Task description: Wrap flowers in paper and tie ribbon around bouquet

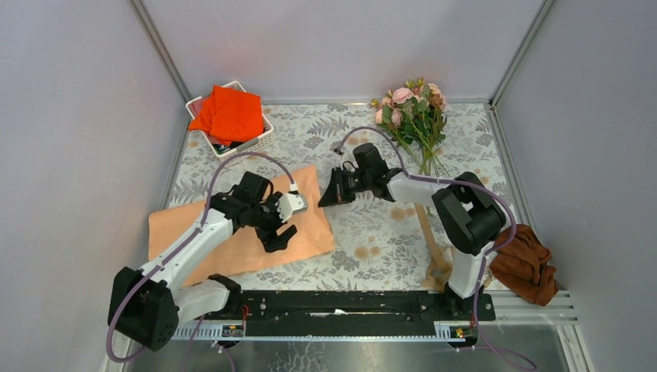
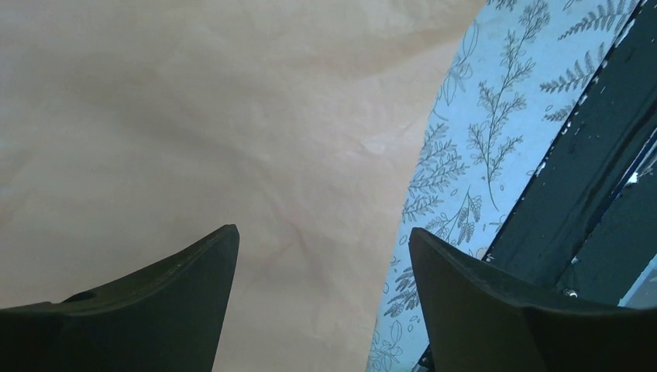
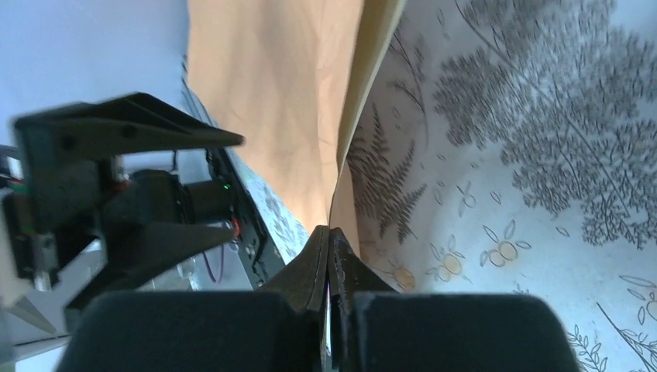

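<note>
Presently finding the paper (image 1: 232,236) spread peach-orange face up over the near left part of the tabletop (image 1: 364,232), its long edges running left to right. Seeing the right hand (image 1: 322,200) extended across from the right side and clamped shut on the paper's right edge, about midway along it. In the right wrist view, noting both fingers (image 3: 310,271) pressed together with the sheet's edge caught between the tips and raised a little off the leaf-print surface, a darker tan strip showing along that lifted edge. Seeing the left hand (image 1: 277,232) poised over the right half of the paper, spread wide and gripping nothing. In the left wrist view, noting its two dark fingers (image 2: 155,310) well apart above the sheet, one over the peach face, the other past the paper's edge over the patterned tabletop. Finding the flowers (image 1: 411,116) lying near the far right corner, pink blooms toward the far edge and stems pointing toward the near edge. Spotting the ribbon (image 1: 425,229) stretched along the right side, partly hidden behind the right arm. Also seeing an orange-red cloth (image 1: 228,115) heaped in a white basket (image 1: 256,143) at the far left corner, and a rust-brown cloth (image 1: 527,263) bunched at the near right corner.
</note>
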Controlling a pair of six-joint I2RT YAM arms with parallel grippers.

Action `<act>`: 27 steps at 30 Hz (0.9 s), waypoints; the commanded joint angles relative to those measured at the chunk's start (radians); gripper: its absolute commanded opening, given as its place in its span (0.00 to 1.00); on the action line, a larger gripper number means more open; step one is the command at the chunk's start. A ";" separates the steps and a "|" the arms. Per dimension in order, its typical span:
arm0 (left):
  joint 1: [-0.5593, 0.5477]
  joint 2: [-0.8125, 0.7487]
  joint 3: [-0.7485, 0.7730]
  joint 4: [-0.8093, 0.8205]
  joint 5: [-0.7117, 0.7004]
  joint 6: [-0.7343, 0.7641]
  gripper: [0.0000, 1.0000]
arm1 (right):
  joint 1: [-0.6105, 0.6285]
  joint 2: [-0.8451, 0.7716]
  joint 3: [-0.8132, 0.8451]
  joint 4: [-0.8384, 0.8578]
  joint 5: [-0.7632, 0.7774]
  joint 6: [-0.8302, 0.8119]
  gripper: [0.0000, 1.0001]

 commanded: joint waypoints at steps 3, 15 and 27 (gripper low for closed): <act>-0.049 0.071 0.166 -0.032 -0.048 0.063 0.94 | -0.082 -0.152 0.092 -0.031 0.033 0.056 0.00; -0.058 0.068 0.088 -0.007 -0.102 0.270 0.99 | -0.289 -0.264 -0.090 0.066 0.031 0.123 0.00; -0.060 0.062 -0.125 0.264 -0.375 0.439 0.87 | -0.322 -0.188 0.010 -0.139 0.108 -0.067 0.00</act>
